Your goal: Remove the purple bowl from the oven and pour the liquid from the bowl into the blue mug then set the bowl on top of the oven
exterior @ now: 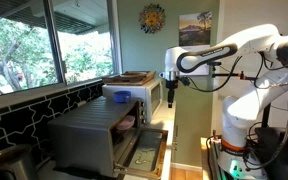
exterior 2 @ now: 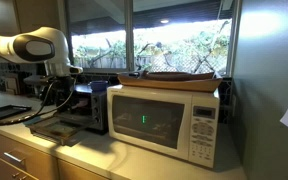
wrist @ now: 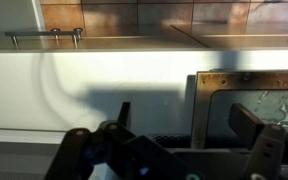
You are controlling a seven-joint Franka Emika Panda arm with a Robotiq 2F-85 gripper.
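Observation:
In an exterior view the grey oven stands on the counter with its front door dropped open. A pale shape inside the dark cavity looks like the purple bowl. The blue mug sits on top of the oven, against the white microwave. My gripper hangs open above and beyond the open door, holding nothing. In the wrist view the gripper is open, its two dark fingers wide apart over the door's metal frame. The bowl and mug do not show there.
A white microwave stands beside the oven, with a flat tray on top of it. Windows run behind the counter. The robot's base stands across the aisle. A pale countertop fills the wrist view.

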